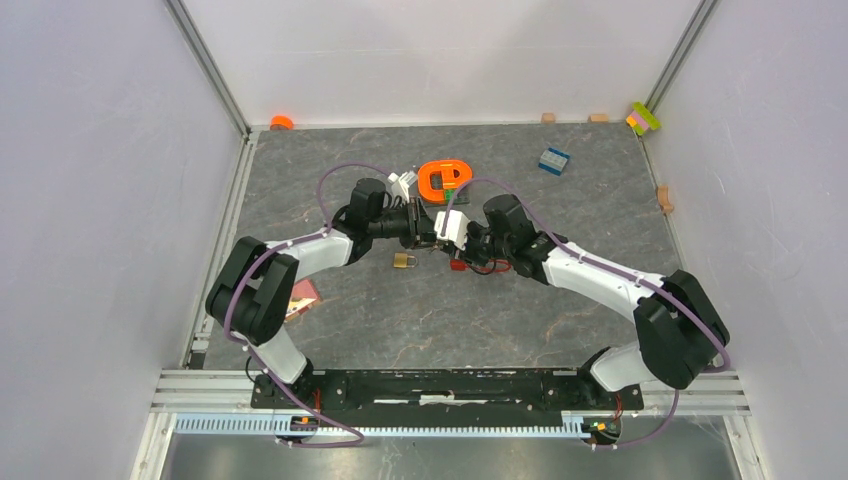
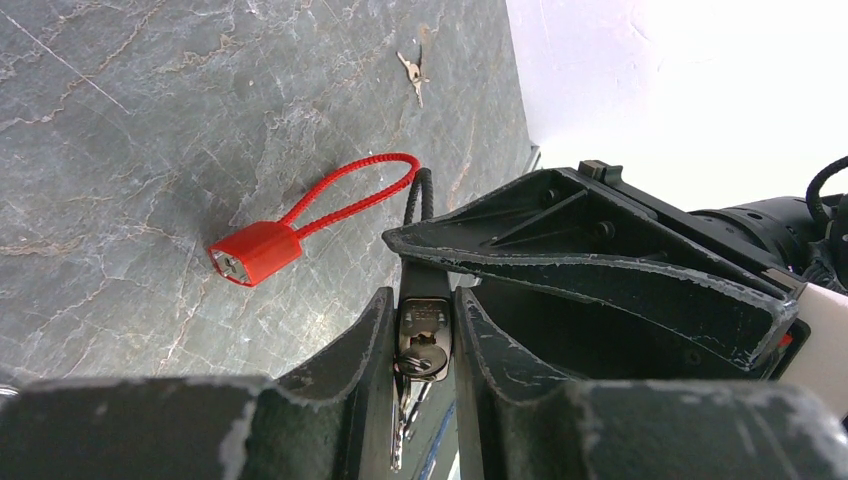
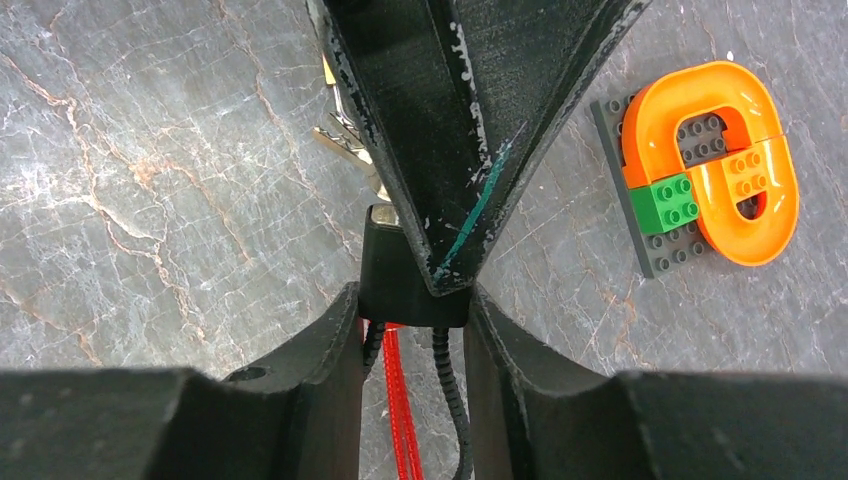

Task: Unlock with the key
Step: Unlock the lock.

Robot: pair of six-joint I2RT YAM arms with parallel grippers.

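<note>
Two robot arms meet near the middle of a grey marbled worktop [image 1: 500, 320], slightly toward its far edge. Between them, apparently lifted off the surface, is a small black cable lock [image 3: 400, 260].

The right claw [image 3: 412, 292] is narrow, and its fingers seem to press on the two flat sides of the lock body. The left claw [image 2: 423, 295] comes in from the opposite end. It is also narrow and looks pinched on the sides of the lock body. The silver key [image 2: 425, 335] sits in the lock's end face. Spare keys [image 3: 340, 135] dangle from the ring behind it.

Handling, as a judgement:
- The lock body is likely light, rigid and hard, and smooth enough to slide in the pads. Its flat sides are the best place to hold it.
- The key is thin and slick. It should be held by its broad head and turned about its own axis, or it may twist out of the grip.
- The black cable [image 2: 420, 200] is flexible, so it will flop and gives no firm hold.

Appearance:
- The lock is a matt black block with a silver cylinder face.
- A ribbed black cable loops out of its far end.

A similar red cable lock [image 2: 255, 250] lies on the worktop just below, and a brass padlock [image 1: 403, 260] lies nearby.
</note>
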